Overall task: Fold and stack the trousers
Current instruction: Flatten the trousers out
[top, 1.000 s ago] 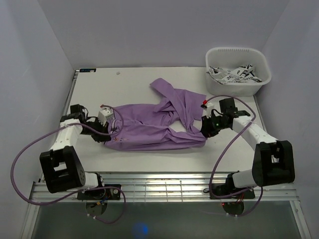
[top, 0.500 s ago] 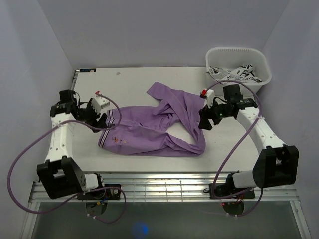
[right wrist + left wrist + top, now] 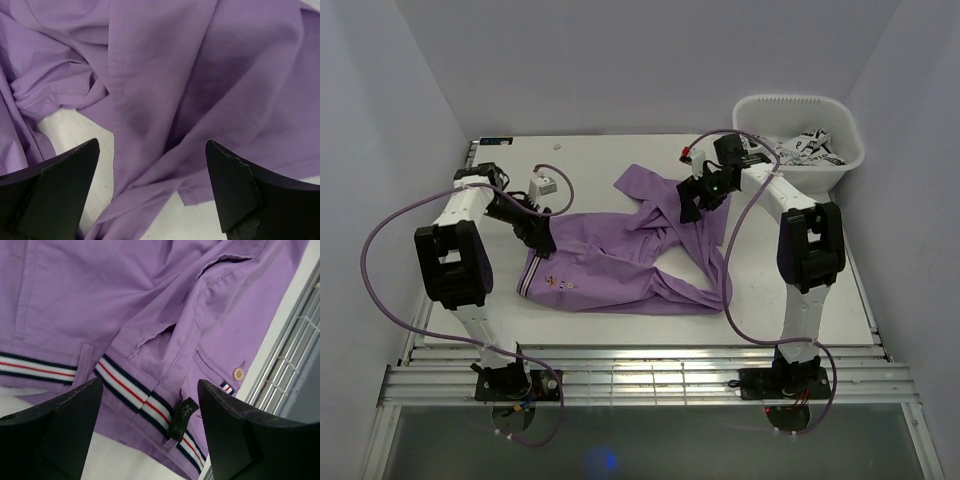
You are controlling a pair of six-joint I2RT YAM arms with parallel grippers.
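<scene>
The lilac trousers (image 3: 620, 262) lie crumpled across the middle of the white table (image 3: 590, 165). Their striped waistband (image 3: 125, 392) points left, and the legs are folded back in a heap toward the right. My left gripper (image 3: 544, 238) hovers open just above the waist end. In the left wrist view the waist button (image 3: 238, 373) shows beyond the right finger's tip and a black size label (image 3: 181, 419) between the spread fingers (image 3: 150, 387). My right gripper (image 3: 692, 208) hangs open over the folded legs. The right wrist view shows only purple cloth (image 3: 170, 75) and a bit of table under the gap (image 3: 152, 146).
A white tub (image 3: 798, 150) with black-and-white printed cloth stands at the back right corner. A metal grate (image 3: 640, 365) runs along the table's near edge, and light walls close in both sides and the back.
Both grippers have opened and let go of the trousers. Both arms have risen and swung toward the back of the table. The right fold of the legs has settled flatter.
</scene>
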